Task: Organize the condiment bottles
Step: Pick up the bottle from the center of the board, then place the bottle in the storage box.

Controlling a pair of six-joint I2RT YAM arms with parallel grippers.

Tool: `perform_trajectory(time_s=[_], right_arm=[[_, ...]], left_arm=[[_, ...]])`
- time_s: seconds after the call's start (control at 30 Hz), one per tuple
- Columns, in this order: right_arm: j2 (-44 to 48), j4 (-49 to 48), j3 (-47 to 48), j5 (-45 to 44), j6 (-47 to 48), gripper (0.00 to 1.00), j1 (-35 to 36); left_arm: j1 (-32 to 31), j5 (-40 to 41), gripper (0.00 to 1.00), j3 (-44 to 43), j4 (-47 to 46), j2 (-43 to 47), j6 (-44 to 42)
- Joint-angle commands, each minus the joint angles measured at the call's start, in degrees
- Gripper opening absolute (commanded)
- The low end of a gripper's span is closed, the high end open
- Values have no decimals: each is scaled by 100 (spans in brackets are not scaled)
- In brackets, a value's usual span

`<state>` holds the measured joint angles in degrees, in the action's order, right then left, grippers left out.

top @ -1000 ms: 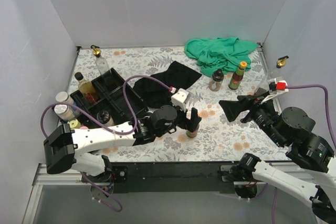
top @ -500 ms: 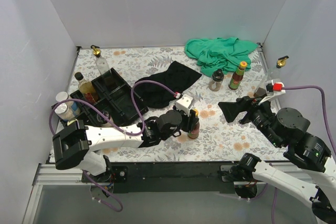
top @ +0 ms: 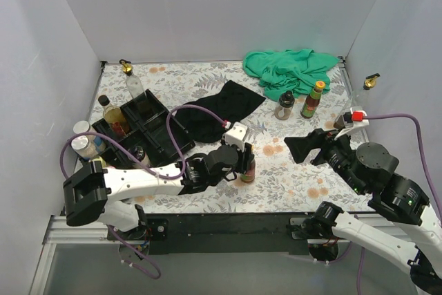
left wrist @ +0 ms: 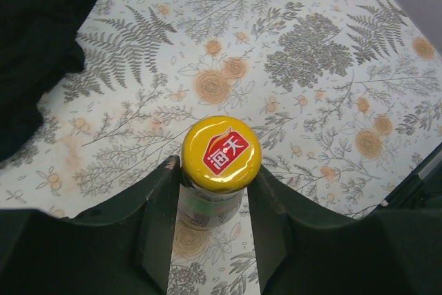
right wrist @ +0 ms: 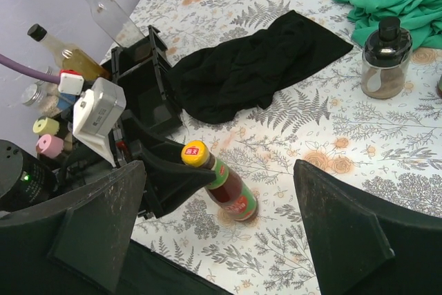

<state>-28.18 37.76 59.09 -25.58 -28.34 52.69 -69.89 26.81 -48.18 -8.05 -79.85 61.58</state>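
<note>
Far left: a cluster of short shakers [top: 84, 144] stands just beside the outer end of the black tray [top: 153, 119]; the views do not show whether any of them sit inside it.
Tray: it lies on the left of the counter [top: 324, 184]. A black-capped amber bottle [top: 110, 112] stands at its left end and a clear gold-spouted bottle [top: 131, 82] at its far corner. The near compartments look mostly unfilled.
Left hand [left wrist: 215, 174]: clamped on the neck of the yellow-capped red sauce bottle [right wrist: 231, 195], one finger on each side just under the cap.
Held bottle: near mid-counter, just right of the tray and in front of the black cloth [top: 221, 108]. It leans in the right wrist view. Whether its base touches the counter cannot be told.
Back right: a grey-lidded jar [top: 284, 105] and an orange-capped red sauce [top: 313, 99] stand side by side in front of the green cloth [top: 290, 70], well apart from the tray.
Right hand [top: 307, 146]: fingers spread wide, holding nothing, hovering right of centre and pointing toward the held bottle.
Step in hand: judged to be carrying one sauce bottle to the tray.
Next move: it likely calls for lifting the bottle over the tray wall, keeping it upright, and setting it into a free compartment without knocking the bottles already there.
</note>
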Motion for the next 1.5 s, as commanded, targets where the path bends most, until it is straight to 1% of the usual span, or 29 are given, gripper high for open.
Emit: perform_trajectory(time_s=[0.0,0.03,0.07,0.1,0.17,0.3,0.43,0.47,0.7,0.83,0.97,1.03,1.13,1.33,1.47], right_arm=[[146,-303,-178,-43,-67,96,22],[173,-339,-222,-26,-75,96,22],[173,-357,-222,-8,-75,96,22],[156,-357,-231,1,-67,96,22],[86,-348,-214,53,-67,96,22],[76,-348,-205,150,-102,96,22],[199,-348,-275,98,-154,96,22],[269,-357,-310,97,-163,96,22],[375,-348,-381,133,-216,96,22],[322,-366,-381,168,-190,95,22],[322,-409,-495,238,-163,95,22],[314,-444,-521,256,-146,96,22],[287,-462,-512,317,-137,95,22],[331,-497,-600,300,-146,95,31],[296,-506,-583,343,-146,95,22]], left_arm=[[-16,957,0,-428,636,690,398],[-16,1071,0,-481,743,743,433],[-7,1351,0,-551,779,752,486],[-7,1467,0,-708,1118,735,478],[10,1887,0,-920,1384,612,469],[220,2100,0,-1368,1833,436,355],[844,1759,0,-1544,1921,488,416],[1124,1723,0,-1580,1930,514,425],[2136,1933,0,-1756,1939,901,170],[2602,2214,0,-1642,2001,1147,91],[3138,2206,0,-1308,1694,1612,-164],[3340,2118,0,-1150,1535,1710,-208],[3727,2048,0,-1079,1535,1754,-225],[4070,1741,0,-737,1184,1763,-366],[4273,1705,0,-561,1043,1684,-331]])
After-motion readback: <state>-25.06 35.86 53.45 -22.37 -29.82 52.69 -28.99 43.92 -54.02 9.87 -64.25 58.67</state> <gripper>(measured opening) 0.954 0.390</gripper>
